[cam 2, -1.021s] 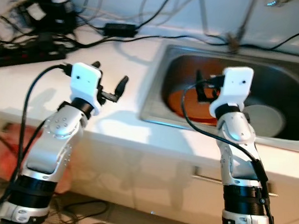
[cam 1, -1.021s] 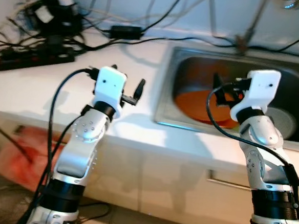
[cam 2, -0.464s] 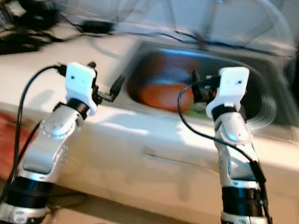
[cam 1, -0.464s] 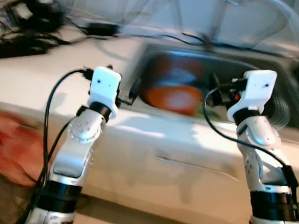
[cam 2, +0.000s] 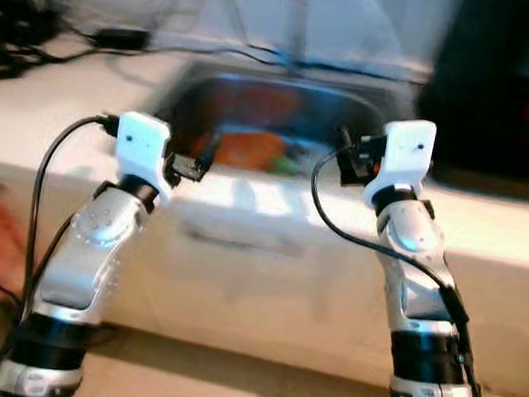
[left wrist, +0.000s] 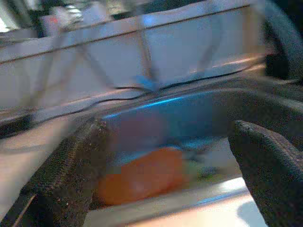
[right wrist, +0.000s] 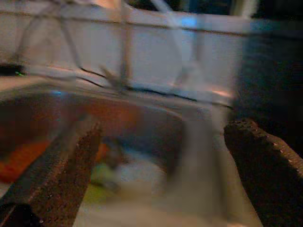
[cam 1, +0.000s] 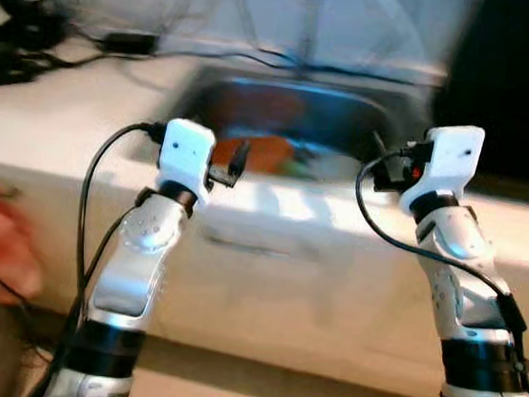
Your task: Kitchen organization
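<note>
A home kitchen: a steel sink (cam 1: 343, 109) set into a white table (cam 1: 79, 122) lies just ahead of both grippers, drawer fronts (cam 1: 268, 280) below.

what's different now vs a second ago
Mostly the camera moved: the view swung toward the robot's right, so the sink slid left in frame and a dark appliance came in at right. The orange dish stays in the sink. Left hand and right hand remain raised, open, holding nothing.
</note>
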### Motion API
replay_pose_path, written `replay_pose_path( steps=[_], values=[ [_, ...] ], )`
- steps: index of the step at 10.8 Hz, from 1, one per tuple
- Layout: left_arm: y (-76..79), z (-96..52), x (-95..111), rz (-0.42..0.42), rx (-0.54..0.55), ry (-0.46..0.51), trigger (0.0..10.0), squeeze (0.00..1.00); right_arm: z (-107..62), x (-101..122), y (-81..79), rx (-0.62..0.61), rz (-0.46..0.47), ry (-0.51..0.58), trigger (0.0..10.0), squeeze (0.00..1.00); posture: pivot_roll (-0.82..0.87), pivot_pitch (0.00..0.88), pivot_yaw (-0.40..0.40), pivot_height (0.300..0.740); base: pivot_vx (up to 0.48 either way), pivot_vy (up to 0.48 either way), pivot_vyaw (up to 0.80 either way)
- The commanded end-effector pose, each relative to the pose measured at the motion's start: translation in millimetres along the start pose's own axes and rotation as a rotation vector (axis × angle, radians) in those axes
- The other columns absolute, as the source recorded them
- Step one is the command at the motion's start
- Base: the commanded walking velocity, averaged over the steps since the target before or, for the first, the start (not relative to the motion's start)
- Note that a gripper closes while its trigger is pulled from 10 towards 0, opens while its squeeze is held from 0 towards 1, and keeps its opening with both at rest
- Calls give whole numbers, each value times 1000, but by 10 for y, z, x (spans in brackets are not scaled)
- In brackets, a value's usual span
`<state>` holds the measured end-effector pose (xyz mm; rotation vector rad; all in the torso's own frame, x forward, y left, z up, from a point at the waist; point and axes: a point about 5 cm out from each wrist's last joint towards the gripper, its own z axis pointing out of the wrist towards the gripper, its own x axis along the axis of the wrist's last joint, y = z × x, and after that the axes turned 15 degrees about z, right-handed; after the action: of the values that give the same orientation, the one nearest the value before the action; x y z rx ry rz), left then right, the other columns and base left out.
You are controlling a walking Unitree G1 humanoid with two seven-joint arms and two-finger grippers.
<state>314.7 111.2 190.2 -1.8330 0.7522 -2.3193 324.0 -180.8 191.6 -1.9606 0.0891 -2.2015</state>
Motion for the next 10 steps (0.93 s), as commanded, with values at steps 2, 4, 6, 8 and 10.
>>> replay_pose_path(
  steps=[2,4,6,8,10],
  values=[
    [-20,6,11,23,-5,6,10000,0,9,32,-21,9,10,11,10000,1000,194,0,41,740,0,-471,0],
    [-14,8,7,23,-9,4,10000,0,7,19,-2,2,12,8,10000,1000,194,0,41,740,0,-461,0],
    [-4,0,-3,28,-15,2,10000,0,9,-4,4,-1,11,3,10000,1000,195,0,41,740,0,-458,0],
    [-1,2,-9,28,-20,1,10000,0,3,-22,11,-6,6,0,10000,1000,193,0,43,740,0,-456,0],
    [20,6,-7,15,-27,8,10000,0,-7,-68,46,-27,2,-23,10000,1000,193,0,43,740,0,0,-400]
  ],
)
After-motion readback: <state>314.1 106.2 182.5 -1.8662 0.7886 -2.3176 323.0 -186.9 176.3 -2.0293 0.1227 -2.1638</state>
